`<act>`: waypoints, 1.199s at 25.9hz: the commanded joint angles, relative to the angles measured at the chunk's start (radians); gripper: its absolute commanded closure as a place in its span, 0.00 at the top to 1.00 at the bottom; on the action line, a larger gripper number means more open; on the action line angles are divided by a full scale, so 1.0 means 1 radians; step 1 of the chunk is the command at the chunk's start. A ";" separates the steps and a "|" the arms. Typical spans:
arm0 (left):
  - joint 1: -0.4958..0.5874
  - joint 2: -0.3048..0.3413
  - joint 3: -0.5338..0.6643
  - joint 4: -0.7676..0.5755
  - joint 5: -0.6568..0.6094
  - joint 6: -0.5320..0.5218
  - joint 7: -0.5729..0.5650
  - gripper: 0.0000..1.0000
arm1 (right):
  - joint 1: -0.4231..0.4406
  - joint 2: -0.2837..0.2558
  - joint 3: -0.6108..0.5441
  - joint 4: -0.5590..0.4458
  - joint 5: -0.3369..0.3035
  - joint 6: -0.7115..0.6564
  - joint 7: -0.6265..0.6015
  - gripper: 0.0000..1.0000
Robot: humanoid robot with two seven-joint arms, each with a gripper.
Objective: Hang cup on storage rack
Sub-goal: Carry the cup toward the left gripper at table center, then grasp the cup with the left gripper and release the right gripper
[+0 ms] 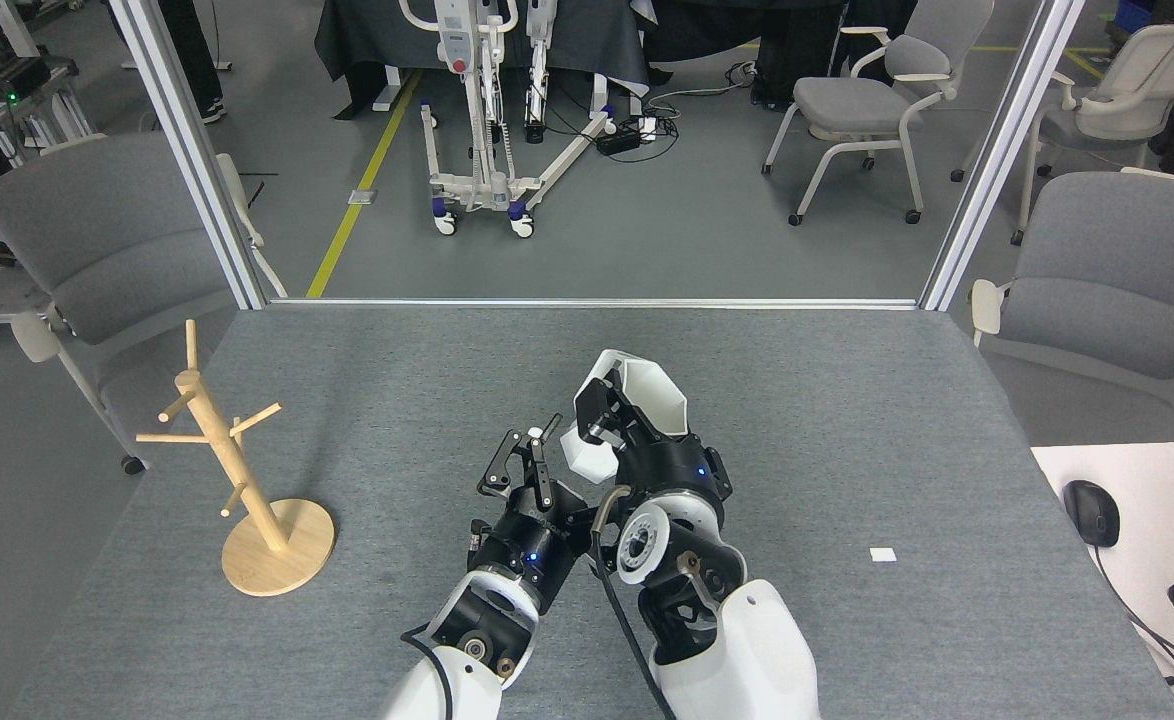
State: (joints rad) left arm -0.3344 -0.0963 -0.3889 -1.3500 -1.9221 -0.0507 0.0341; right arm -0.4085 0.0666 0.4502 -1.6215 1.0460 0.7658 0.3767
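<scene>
Right tool [615,415] is clamped on the white faceted cup [637,410], holding it up over the middle of the grey desk [847,420]. Left tool [537,470] sits just beside the cup, fingers spread apart. The wooden mug tree [237,470] stands well off to the left, pegs bare.

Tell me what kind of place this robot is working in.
Probably a robotics lab or test space: a felt-covered table framed by aluminium posts, a wheeled equipment stand beyond it, and grey office chairs around.
</scene>
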 commanded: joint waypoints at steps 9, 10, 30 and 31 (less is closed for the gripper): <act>-0.041 0.004 0.015 -0.001 -0.002 0.005 0.000 0.99 | 0.022 0.030 0.038 0.005 0.017 0.001 -0.013 0.00; -0.043 0.007 0.021 -0.003 -0.002 0.002 0.001 0.99 | 0.028 0.033 0.042 0.005 0.020 0.001 -0.013 0.00; -0.037 0.047 0.036 -0.043 0.003 -0.089 0.001 0.00 | 0.040 0.041 0.039 0.009 0.060 -0.013 -0.065 0.72; -0.037 0.047 0.038 -0.043 0.003 -0.092 0.001 0.00 | 0.040 0.039 0.038 0.011 0.062 -0.014 -0.085 0.83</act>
State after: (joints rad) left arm -0.3713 -0.0487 -0.3666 -1.3677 -1.9204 -0.1404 0.0361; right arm -0.3677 0.1063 0.5015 -1.6129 1.1057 0.7527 0.3587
